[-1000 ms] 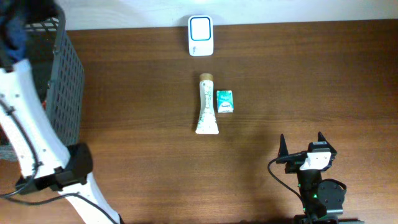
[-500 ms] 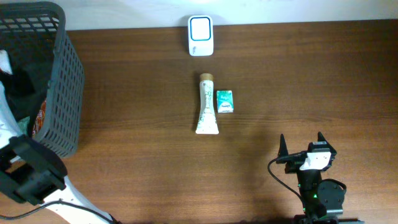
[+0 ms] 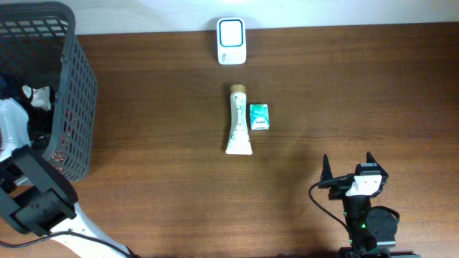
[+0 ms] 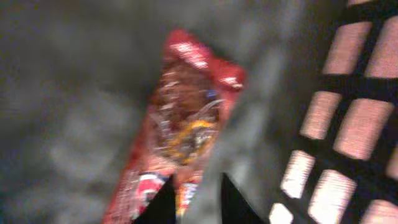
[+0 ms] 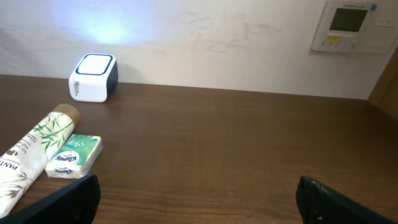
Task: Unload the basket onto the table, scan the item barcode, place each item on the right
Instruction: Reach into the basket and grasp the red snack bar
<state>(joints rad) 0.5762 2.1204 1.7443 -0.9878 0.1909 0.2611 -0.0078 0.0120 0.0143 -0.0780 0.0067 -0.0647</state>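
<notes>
Where the brown counter (image 3: 358, 93) fills the overhead view, we take the white scanner (image 3: 232, 41) at its far edge as our fixed mark.

Dark mesh basket (image 3: 75, 86): far left of the scanner, upright at the counter's left end.

Left arm (image 3: 43, 204): white with black joints. It rises from the near-left corner and reaches down into the basket, well apart from the scanner.

Right arm (image 3: 369, 222): at the near edge, right of the scanner and well apart from it. Right hand (image 3: 348, 166): fingers spread wide, nothing between them.

White tube (image 3: 238, 120) with green leaf print: lying flat just on the near side of the scanner, tan cap end toward it.

Red snack packet (image 4: 180, 118): inside the basket, so far left of the scanner. We see it only from the left wrist, blurred, against the dark basket floor beside the mesh wall.

Left hand (image 4: 198, 202): fingertips close together with a narrow gap, the packet's lower edge showing at that gap. Whether they pinch it we cannot tell through the blur.

Green tissue pack (image 3: 259, 116): near side of the scanner, a little right, just beside the tube.
</notes>
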